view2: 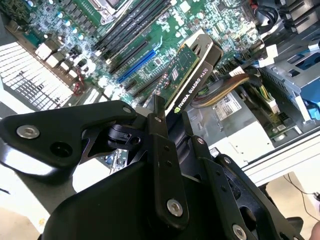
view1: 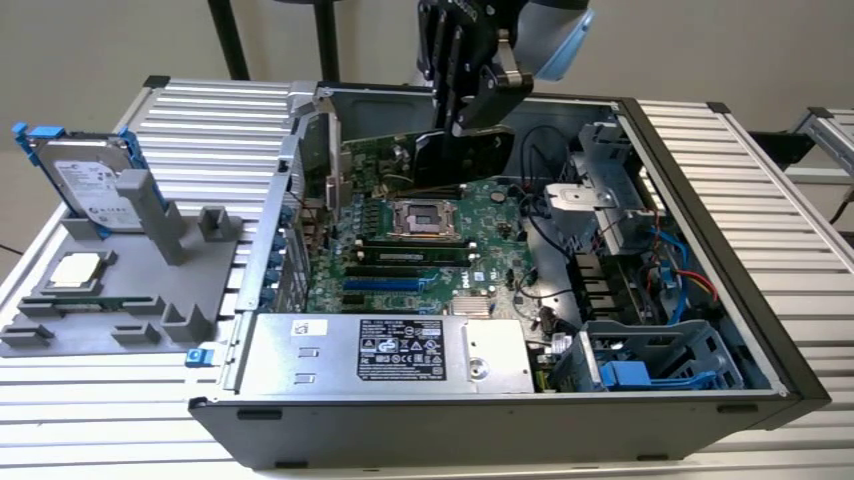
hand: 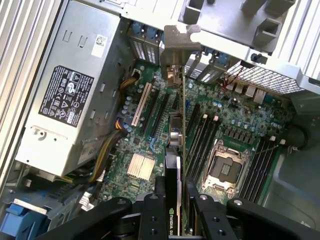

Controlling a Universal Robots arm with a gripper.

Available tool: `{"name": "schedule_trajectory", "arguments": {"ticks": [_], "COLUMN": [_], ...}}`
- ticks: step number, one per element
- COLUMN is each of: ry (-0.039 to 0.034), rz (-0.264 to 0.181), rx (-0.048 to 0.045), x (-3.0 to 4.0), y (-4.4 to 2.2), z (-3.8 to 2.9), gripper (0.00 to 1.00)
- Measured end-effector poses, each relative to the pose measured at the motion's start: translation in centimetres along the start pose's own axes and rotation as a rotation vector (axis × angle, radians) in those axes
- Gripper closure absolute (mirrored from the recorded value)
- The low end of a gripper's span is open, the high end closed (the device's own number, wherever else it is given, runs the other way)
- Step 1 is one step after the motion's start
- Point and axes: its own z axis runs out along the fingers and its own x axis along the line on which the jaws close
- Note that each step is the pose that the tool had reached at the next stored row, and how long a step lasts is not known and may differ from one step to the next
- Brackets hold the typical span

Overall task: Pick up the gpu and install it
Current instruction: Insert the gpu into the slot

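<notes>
The gpu [hand: 176, 125] pairs a green circuit board with a matt black plastic cooler and a dull silver metal bracket. The claw [view2: 170, 120] is smooth black metal. The tabletop [view1: 747, 160] is ribbed, brushed aluminium. The power supply [hand: 75, 95] is matt grey sheet metal.

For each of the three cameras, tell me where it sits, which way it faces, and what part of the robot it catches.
Exterior view: off the arm, above the table, looking down into the open grey computer case; shows the black gripper holding the thin green circuit-board gpu.
First wrist view: on the wrist, looking along the gpu edge-on, down at the large green motherboard; gripper in the foreground.
Second wrist view: on the wrist, other side, seeing the gpu's black cooler face; gripper.
Shared: both wrist views show the gpu above the motherboard.
</notes>
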Motion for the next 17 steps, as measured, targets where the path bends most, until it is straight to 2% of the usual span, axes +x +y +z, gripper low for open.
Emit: {"name": "schedule_trajectory", "arguments": {"ticks": [17], "ry": [0.0005], "rz": [-0.008], "rx": [0.0003], "x": [0.00], "y": [-0.02], "z": [0.28], "gripper": [1.00]}}
